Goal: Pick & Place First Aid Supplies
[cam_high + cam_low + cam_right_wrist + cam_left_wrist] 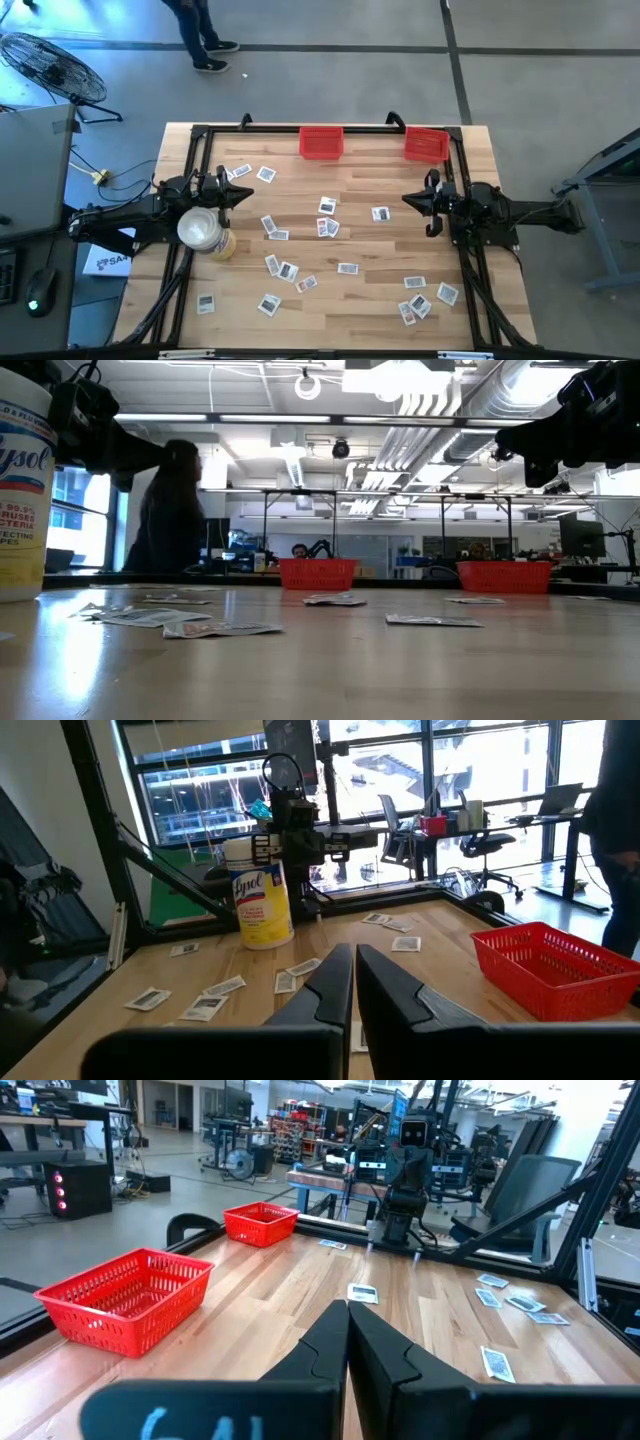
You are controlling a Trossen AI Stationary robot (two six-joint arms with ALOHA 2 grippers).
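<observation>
On the white cylinder [262, 907], blue script reads "Lysol".

From my station the worktop [360, 190] reads as pale wood planks with a smooth, faintly shiny finish. The two bins [128, 1298] look like red plastic mesh. The packets [226, 986] seem to be thin white paper or foil, lying flat. The wipes tub [261, 905] is glossy plastic with a printed label. Both arms' fingers [325, 990] look matt black.
</observation>
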